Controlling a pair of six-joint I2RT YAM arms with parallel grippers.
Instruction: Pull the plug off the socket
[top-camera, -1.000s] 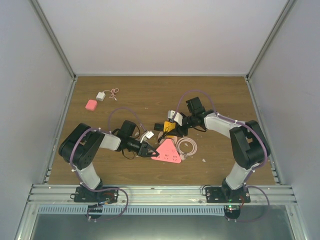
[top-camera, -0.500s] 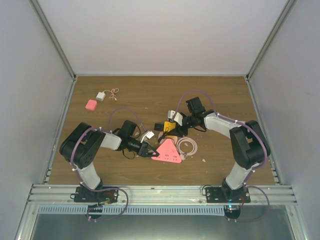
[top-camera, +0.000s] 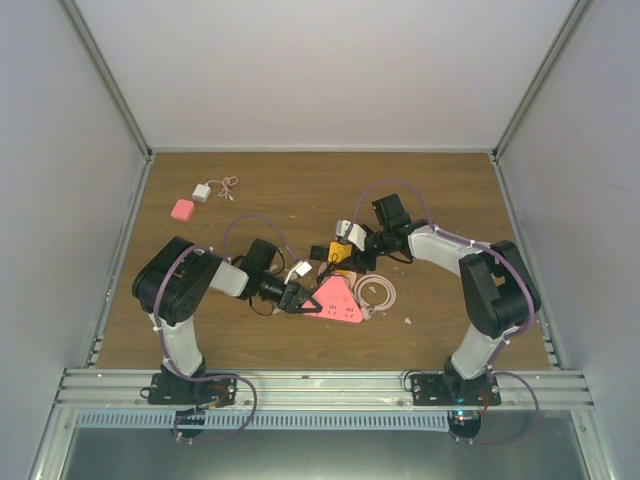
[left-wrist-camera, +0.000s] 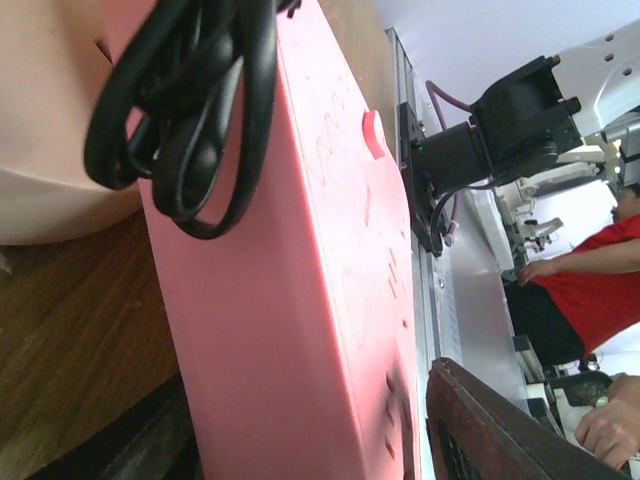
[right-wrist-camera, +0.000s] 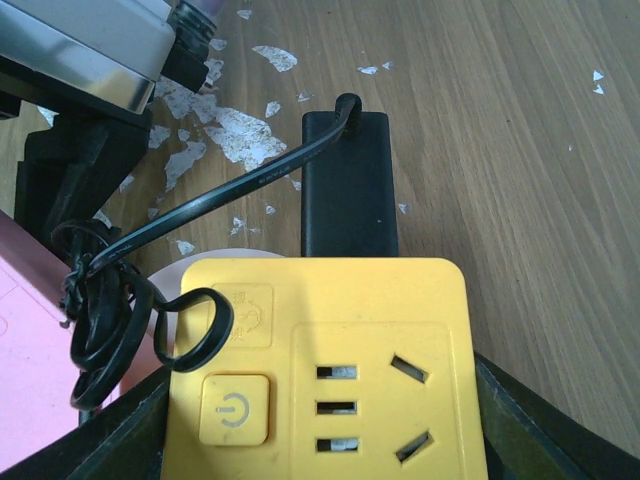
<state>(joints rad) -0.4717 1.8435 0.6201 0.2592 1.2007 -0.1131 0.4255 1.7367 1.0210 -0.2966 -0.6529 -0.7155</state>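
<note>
Power symbol — on the button (right-wrist-camera: 233, 408) of the yellow socket (right-wrist-camera: 350, 300)

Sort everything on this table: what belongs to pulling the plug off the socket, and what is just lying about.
Job in hand: yellow socket, black plug, pink power strip, left end effector closing on the strip, right end effector gripping the socket.

Lying about: small pink block, white charger, coiled pink cable.
</note>
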